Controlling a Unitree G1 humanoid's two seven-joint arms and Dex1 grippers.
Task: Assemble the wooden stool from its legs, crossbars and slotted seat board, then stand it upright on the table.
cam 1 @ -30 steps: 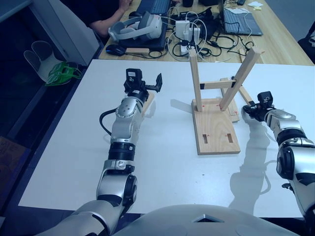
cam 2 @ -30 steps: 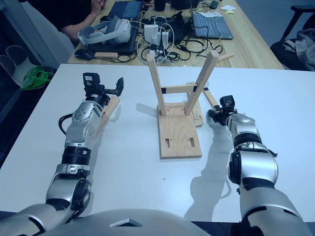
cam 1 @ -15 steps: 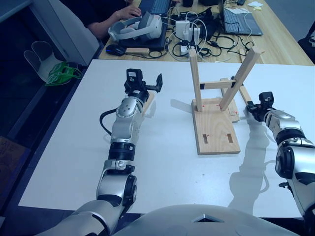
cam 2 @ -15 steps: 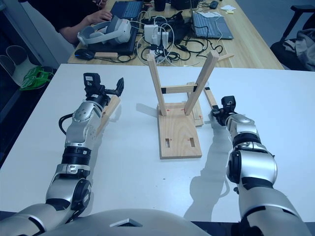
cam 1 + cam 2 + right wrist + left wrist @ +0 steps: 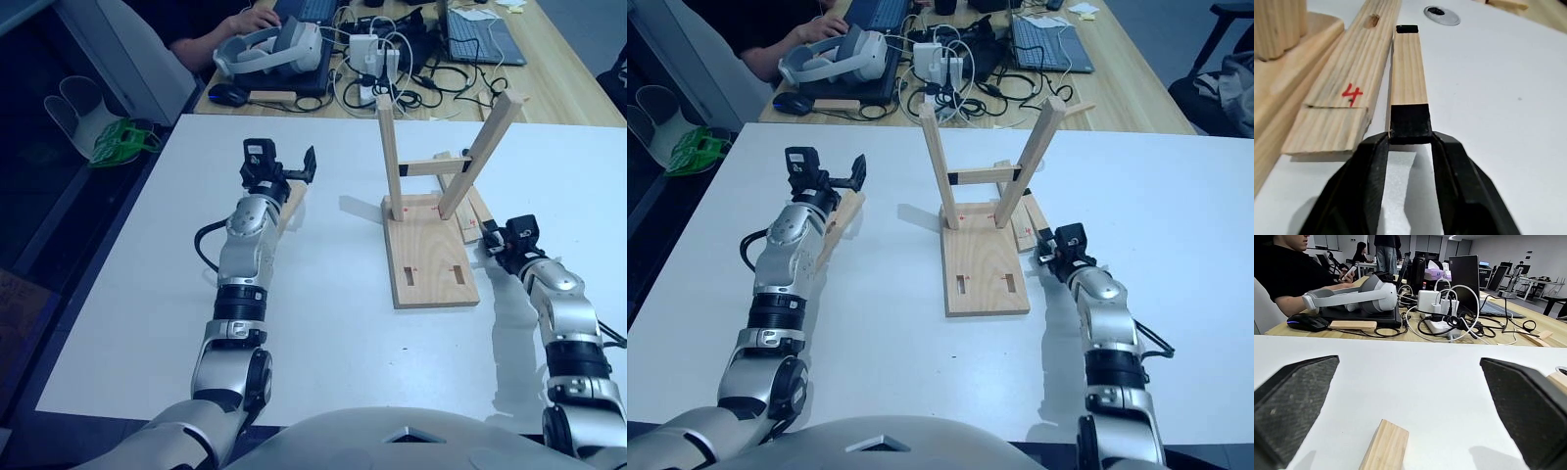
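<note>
The slotted seat board (image 5: 431, 257) lies flat mid-table with two legs (image 5: 389, 157) standing in it, joined by a crossbar (image 5: 431, 168). Beside its right edge lie a loose leg marked with a red 4 (image 5: 1352, 73) and a black-tipped crossbar (image 5: 1408, 73). My right gripper (image 5: 1409, 139) is shut on that crossbar's near black end, low over the table, and appears as the right gripper (image 5: 500, 240) in the head view. To the left, my left gripper (image 5: 279, 164) hangs open above another loose leg (image 5: 1383, 448), its pads (image 5: 1288, 401) wide apart on either side of it.
Behind the white table (image 5: 323, 323) stands a wooden desk with a headset (image 5: 269, 49), a mouse, chargers, cables and laptops. A grey grommet (image 5: 1441, 14) sits in the tabletop beyond the crossbar. A green bag lies off the table's left edge.
My right gripper has moved nearer to me, close by the seat board's right edge, and the arm now reaches straighter. The left arm has kept still. The camera tilted slightly.
</note>
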